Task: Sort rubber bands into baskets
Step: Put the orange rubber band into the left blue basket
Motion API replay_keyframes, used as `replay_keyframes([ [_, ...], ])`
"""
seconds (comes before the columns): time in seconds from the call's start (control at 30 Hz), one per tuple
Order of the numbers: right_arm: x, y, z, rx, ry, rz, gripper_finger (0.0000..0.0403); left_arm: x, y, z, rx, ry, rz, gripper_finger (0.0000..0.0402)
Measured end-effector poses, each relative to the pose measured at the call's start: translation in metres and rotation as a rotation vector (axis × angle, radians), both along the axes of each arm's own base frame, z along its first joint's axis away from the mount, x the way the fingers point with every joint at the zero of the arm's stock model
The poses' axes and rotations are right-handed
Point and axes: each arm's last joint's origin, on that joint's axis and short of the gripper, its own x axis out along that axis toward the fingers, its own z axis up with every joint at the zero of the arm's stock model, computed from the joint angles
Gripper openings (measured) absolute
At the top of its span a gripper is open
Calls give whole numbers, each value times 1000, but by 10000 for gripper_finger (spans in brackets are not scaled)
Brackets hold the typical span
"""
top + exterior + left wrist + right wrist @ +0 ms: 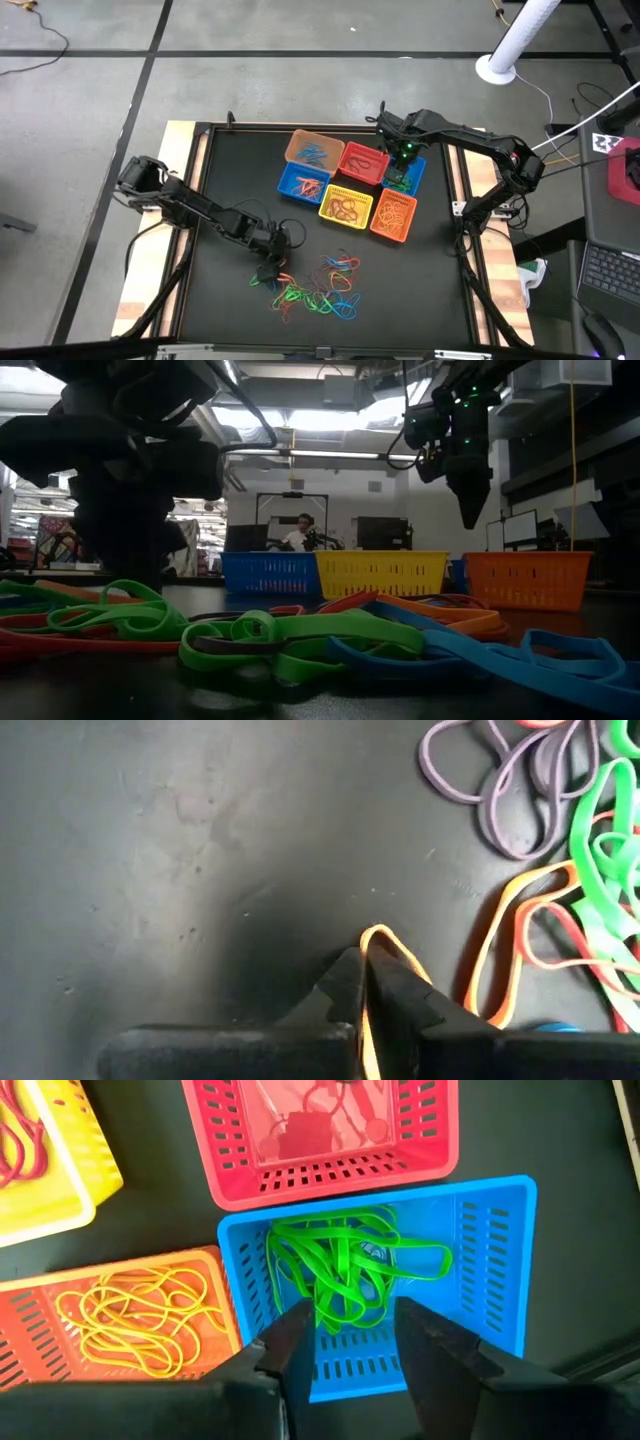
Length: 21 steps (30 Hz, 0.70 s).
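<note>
On the black counter (230,300), near edge: left hand (362,982) pinching an orange rubber band (385,945).
Loose rubber bands (315,290) lie just beside it — farther off, the right hand (348,1342), fingers spread, hangs over a blue basket (490,1240) holding green bands (340,1270), among the baskets (350,185).

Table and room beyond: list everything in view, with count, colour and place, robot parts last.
Baskets: six, clustered at the table's far middle; tan-orange basket, red basket, two blue baskets and, yellow basket, orange basket.
Loose rubber bands: many, red, orange, green, blue and purple, near the front edge.
Green bands: a bundle inside the blue basket under the right arm.
Yellow bands: inside the orange basket.
Person: one, seated far behind the table.
Left gripper: shut on an orange band at the pile.
Right gripper: open, above the blue basket.
</note>
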Motion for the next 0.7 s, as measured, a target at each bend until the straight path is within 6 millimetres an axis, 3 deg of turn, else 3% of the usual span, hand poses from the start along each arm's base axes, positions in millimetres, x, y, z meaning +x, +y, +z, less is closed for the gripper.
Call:
replay_keyframes([
  [0.2,2,0,0,15,-34,3,138,18,9,24,5,-104,-29,4],
  [0.37,3,1,0,51,-58,7,138,31,31,51,66,-222,-64,5],
  [0.7,7,-1,1,32,-97,10,138,55,115,95,382,-408,-6,3],
])
